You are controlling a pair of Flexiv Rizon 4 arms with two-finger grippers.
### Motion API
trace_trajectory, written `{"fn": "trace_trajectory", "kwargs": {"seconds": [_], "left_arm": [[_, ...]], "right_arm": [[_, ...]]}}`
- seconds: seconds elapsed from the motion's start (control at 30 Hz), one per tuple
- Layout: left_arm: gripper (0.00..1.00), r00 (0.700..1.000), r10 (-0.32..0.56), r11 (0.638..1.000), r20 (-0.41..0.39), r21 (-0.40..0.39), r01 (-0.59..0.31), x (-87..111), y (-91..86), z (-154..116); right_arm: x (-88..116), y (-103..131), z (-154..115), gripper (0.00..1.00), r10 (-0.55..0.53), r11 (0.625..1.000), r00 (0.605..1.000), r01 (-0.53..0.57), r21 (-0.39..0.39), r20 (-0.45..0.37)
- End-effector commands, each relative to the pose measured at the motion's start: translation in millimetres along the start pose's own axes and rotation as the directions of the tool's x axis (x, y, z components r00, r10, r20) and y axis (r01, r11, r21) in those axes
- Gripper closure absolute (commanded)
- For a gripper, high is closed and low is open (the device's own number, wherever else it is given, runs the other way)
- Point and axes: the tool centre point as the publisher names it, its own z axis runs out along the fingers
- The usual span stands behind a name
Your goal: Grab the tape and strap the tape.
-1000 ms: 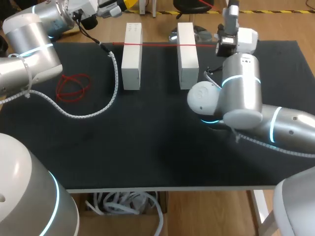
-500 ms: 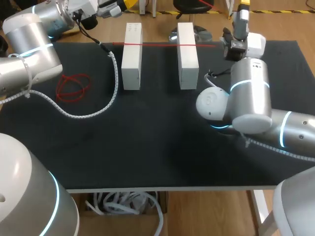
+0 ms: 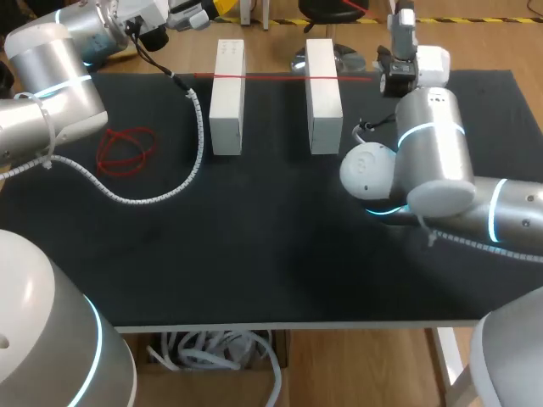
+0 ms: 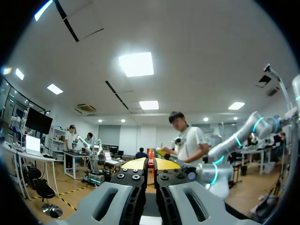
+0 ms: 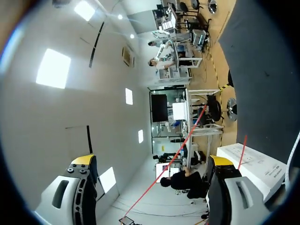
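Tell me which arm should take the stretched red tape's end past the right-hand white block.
Right. The right arm sits just beyond that end of the tape, jaws open, with the tape showing between them in its wrist view. The left arm is across the table, jaws closed.

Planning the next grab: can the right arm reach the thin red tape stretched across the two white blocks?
Probably yes: the right gripper is open, the thin red tape running freely between its fingers.

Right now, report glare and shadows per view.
Head view: even light, no hard shadows on the mat, red tape plain against white blocks. Left wrist view: ceiling panel glares. Right wrist view: ceiling light glares beyond the open right pincer.
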Motion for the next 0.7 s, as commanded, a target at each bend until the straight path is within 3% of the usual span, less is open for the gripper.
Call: {"fn": "trace_trajectory", "kwargs": {"seconds": [0.03, 0.4, 0.47, 0.53, 0.6, 0.7], "left_arm": [[1.0, 1.0, 0.001, 1.0, 0.002, 0.001, -0.001, 0.4, 0.3, 0.1], [1.0, 1.0, 0.001, 1.0, 0.002, 0.001, -0.001, 0.4, 0.3, 0.1], [1.0, 1.0, 0.001, 1.0, 0.002, 0.001, -0.001, 0.4, 0.3, 0.1], [1.0, 1.0, 0.001, 1.0, 0.002, 0.001, -0.001, 0.4, 0.3, 0.1], [1.0, 1.0, 0.001, 1.0, 0.002, 0.001, -0.001, 0.4, 0.3, 0.1], [1.0, 1.0, 0.001, 1.0, 0.002, 0.001, -0.001, 0.4, 0.3, 0.1]], "right_arm": [[4.7, 11.0, -2.4, 0.0, 0.002, 0.998, 1.0, -0.004, 0.066, 0.022], [5.2, 15.5, -10.5, 0.0, -0.027, 0.998, 1.0, 0.027, 0.061, -0.005], [5.4, 16.5, -10.9, 0.16, -0.035, 0.998, 0.999, 0.035, 0.058, -0.007], [6.0, 16.7, -11.3, 0.55, -0.039, 0.997, 0.999, 0.04, 0.06, -0.009], [6.3, 17.0, -11.8, 0.62, -0.049, 0.997, 0.999, 0.049, 0.059, -0.008], [7.3, 17.7, -12.3, 0.59, -0.051, 0.997, 0.999, 0.052, 0.054, -0.016]]}}
